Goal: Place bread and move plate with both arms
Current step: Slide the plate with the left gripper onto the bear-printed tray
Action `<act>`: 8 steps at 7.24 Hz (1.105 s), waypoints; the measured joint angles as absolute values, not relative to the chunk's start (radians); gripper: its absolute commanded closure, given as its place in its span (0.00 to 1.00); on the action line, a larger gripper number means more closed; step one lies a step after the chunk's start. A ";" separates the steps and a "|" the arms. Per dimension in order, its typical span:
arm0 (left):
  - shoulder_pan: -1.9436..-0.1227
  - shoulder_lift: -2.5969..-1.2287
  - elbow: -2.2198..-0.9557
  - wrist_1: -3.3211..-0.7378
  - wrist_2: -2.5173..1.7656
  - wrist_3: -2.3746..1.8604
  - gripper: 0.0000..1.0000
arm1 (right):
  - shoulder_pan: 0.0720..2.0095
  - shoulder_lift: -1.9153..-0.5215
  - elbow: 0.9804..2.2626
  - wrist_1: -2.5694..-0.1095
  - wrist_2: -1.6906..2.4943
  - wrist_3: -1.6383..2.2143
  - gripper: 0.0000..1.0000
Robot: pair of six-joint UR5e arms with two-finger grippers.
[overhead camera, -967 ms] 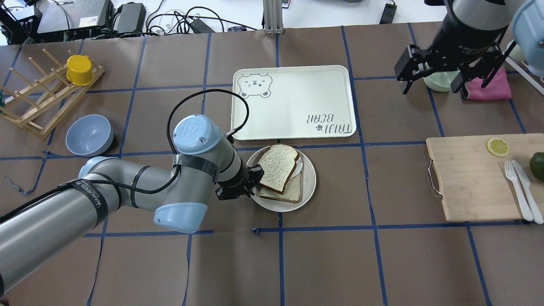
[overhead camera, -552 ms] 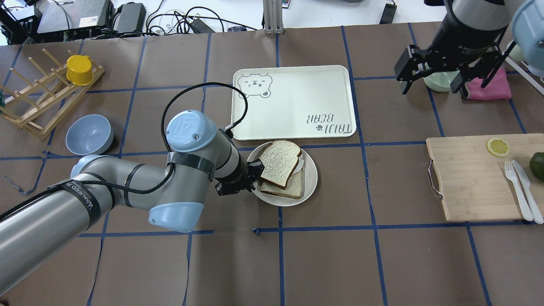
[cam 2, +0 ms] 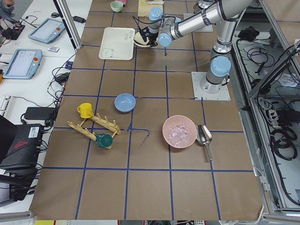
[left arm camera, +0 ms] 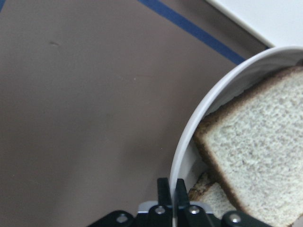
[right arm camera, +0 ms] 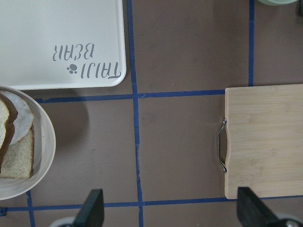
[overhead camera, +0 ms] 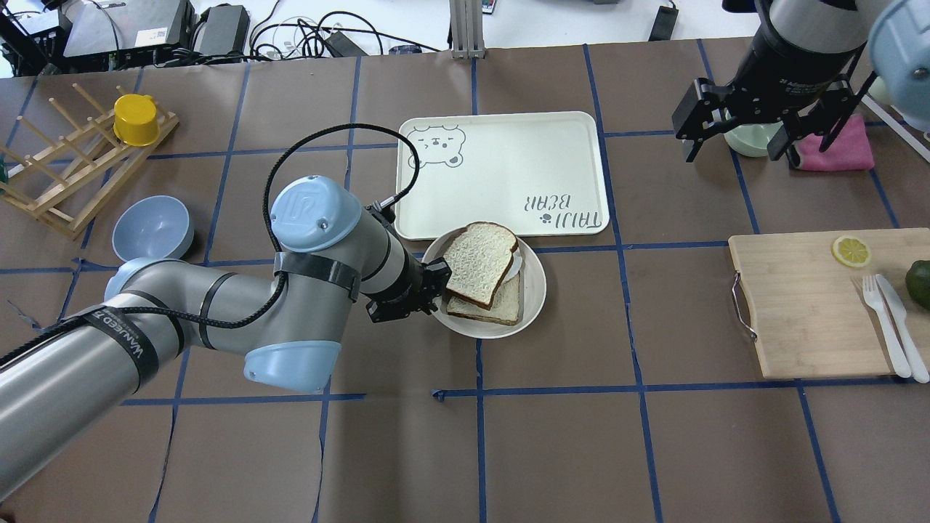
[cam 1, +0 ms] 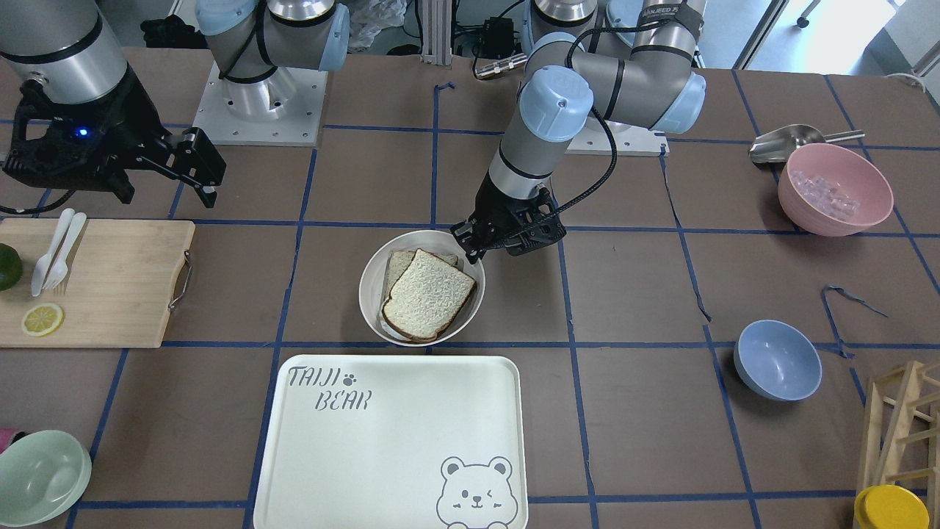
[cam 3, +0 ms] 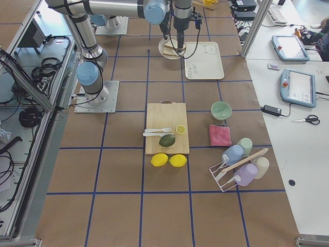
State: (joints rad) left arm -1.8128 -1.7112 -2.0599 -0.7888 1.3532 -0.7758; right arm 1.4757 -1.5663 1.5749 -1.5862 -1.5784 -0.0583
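Pinches the near-left rim of the plate [overhead camera: 487,330] with the left gripper [overhead camera: 434,289] — jaws pressed together on the thin edge, one finger inside the rim and one outside, seen plainly from the left wrist. Reaches in from the table's left side, wrist well above the brown paper.

Has the bread [overhead camera: 479,263] on the plate, crumb side up, dark crust all round, lying askew on top of a paler slice [overhead camera: 501,309]. Shows something white between the two at the right side; cannot tell what.

Has the plate at the middle of the table, just beside the near long edge of the tray [overhead camera: 501,174]. Overlaps that edge in the overhead view, yet leaves a narrow gap in the front-facing view. Has it lifted clear of the table.

Holds the right gripper [overhead camera: 734,149] high over the far right of the table, above a green bowl [overhead camera: 752,139] and beside a pink cloth [overhead camera: 839,145] — jaws spread wide, nothing between them, well apart from the plate. Looks down from the right wrist on the cutting board [overhead camera: 806,305], the tray's lettered corner and part of the plate.
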 measured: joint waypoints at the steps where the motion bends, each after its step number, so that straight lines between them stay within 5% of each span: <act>1: -1.812 -1.734 -2.003 -0.796 1.353 -0.813 1.00 | 1.476 -1.566 1.574 -1.586 -1.578 -0.058 0.00; 8: -1.804 -2.106 -1.607 -0.813 1.350 -0.894 1.00 | 1.476 -1.566 1.573 -1.584 -1.579 -0.059 0.00</act>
State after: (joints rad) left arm -1.8044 -2.1060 -1.6066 -0.8126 1.3504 -0.8937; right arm 1.4757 -1.5662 1.5734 -1.5842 -1.5790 -0.0587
